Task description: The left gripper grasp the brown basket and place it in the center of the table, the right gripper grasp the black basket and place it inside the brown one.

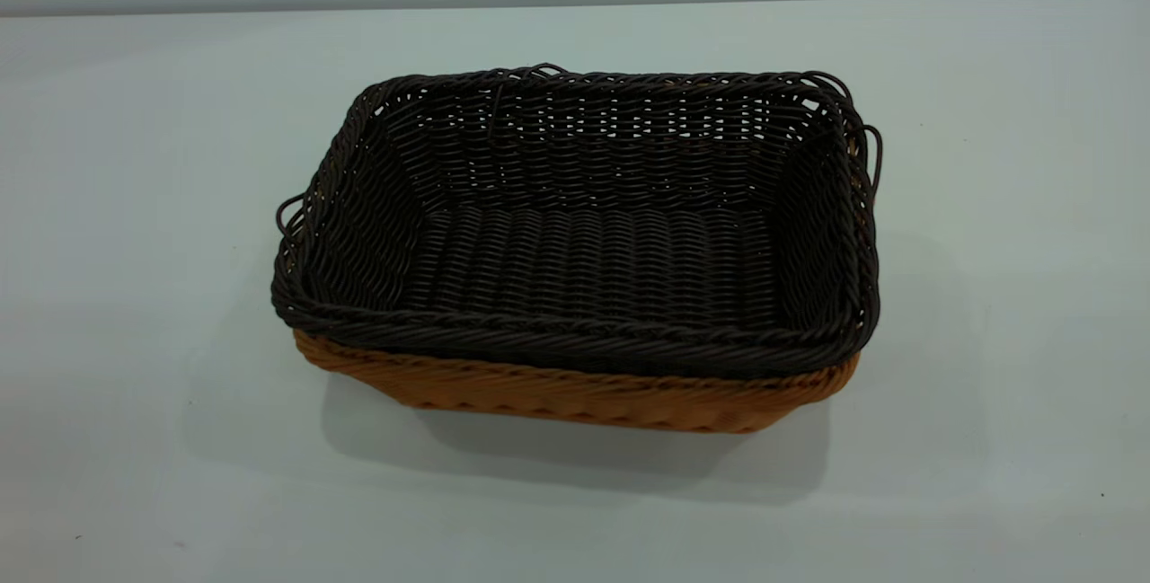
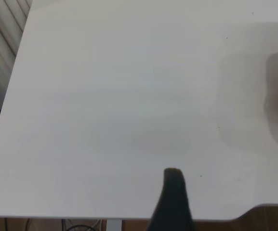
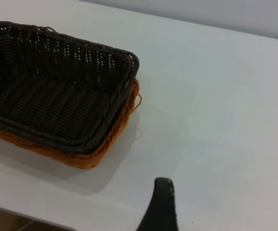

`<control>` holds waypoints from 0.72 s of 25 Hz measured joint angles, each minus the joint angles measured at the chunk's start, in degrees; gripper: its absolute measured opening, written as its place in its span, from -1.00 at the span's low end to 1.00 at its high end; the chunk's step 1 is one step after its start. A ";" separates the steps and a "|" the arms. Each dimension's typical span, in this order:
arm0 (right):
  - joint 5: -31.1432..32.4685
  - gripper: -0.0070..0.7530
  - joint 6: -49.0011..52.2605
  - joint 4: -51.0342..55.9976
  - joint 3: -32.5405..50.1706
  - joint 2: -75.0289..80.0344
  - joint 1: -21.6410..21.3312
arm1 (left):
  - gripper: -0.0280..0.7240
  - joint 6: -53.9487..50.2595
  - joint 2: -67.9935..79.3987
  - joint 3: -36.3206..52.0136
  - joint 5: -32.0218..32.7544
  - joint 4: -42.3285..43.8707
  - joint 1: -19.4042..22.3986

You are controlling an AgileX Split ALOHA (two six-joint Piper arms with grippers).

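Exterior view: rectangular orange-tan woven wicker basket (image 1: 575, 399) mid-table on smooth pale grey tabletop (image 1: 135, 439), long axis three-to-nine o'clock. Nested inside, very dark brown-black wicker basket (image 1: 584, 233) with braided rim, loop handles. Left gripper (image 2: 173, 202), right gripper (image 3: 160, 207): one dark finger each, aperture untellable, nothing held.

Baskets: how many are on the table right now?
2. The black basket sits nested inside the brown basket, mid-table; only the brown one's rim and lower wall show beneath it. Nothing visible suggests a third, though the black basket hides the brown one's interior.
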 joint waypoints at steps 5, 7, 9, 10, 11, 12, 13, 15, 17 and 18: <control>-0.18 0.58 1.00 -1.14 0.00 0.00 2.29 | 0.57 0.00 0.00 0.00 0.00 0.00 0.00; -0.59 0.58 4.11 -3.15 0.00 0.00 4.86 | 0.57 0.00 0.00 0.00 0.00 0.05 0.00; -0.99 0.58 8.40 -6.62 0.00 0.00 7.05 | 0.57 -0.04 0.00 0.00 0.00 0.05 0.00; -1.04 0.58 10.64 -8.51 0.00 0.00 7.79 | 0.57 -0.04 0.00 0.00 0.00 0.05 0.00; -1.10 0.58 12.59 -9.92 0.12 0.00 8.13 | 0.57 -0.04 0.00 0.00 0.00 0.05 0.00; -1.10 0.58 14.20 -11.17 0.25 0.00 8.28 | 0.57 -0.04 0.00 0.00 0.00 0.05 0.00; -1.10 0.58 15.23 -12.17 0.39 0.00 8.34 | 0.57 -0.04 0.00 0.00 0.00 0.05 0.00; -1.10 0.58 16.33 -13.08 0.39 0.00 8.34 | 0.57 -0.04 0.00 0.00 0.00 0.05 0.00; -1.10 0.58 16.42 -13.52 0.39 0.00 8.27 | 0.57 -0.04 0.00 0.00 0.00 0.05 0.00; -1.10 0.58 16.42 -13.74 0.39 0.00 8.27 | 0.57 -0.04 0.00 0.00 0.00 0.05 0.00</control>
